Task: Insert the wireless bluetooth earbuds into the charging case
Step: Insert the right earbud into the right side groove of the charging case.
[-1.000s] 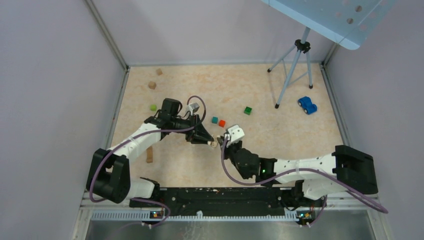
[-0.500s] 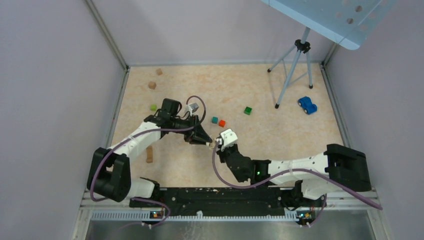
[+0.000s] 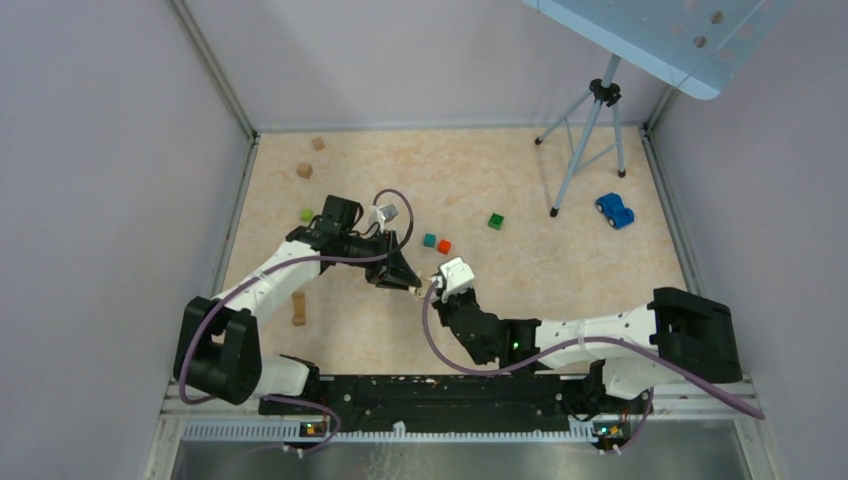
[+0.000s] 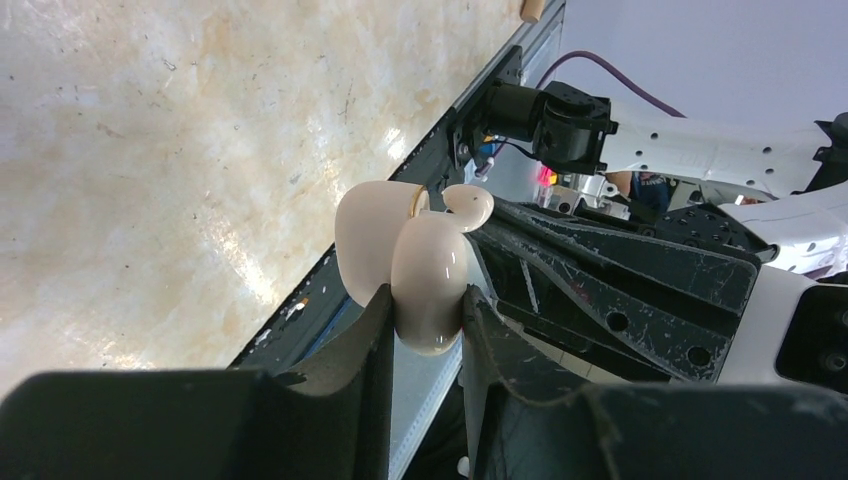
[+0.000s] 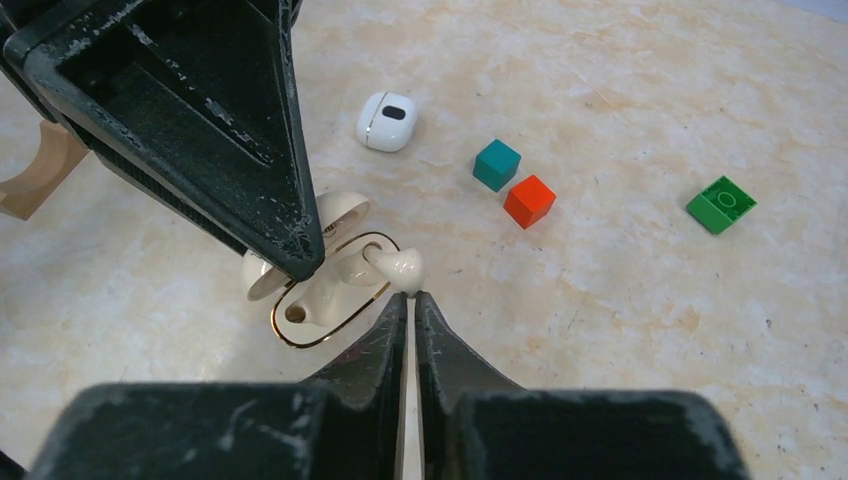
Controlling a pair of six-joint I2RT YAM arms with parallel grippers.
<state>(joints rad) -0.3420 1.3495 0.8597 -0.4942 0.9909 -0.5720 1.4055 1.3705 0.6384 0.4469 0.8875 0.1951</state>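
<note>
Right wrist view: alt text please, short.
The right gripper, fingers closed, touches a cream earbud at the gold-trimmed rim of the open charging case, which the left gripper holds from the upper left. Beyond, on the table: a teal cube, red cube, green block and small white rounded piece.

Shows a teal cube (image 5: 497,164) just beside a red cube (image 5: 529,200) on the table (image 3: 520,280), with a green brick (image 5: 722,204) off to their right. Places a blue toy car (image 3: 614,210) near a tripod (image 3: 585,130), a lime cube (image 3: 306,214) and tan wooden blocks (image 3: 304,170) far left.
</note>
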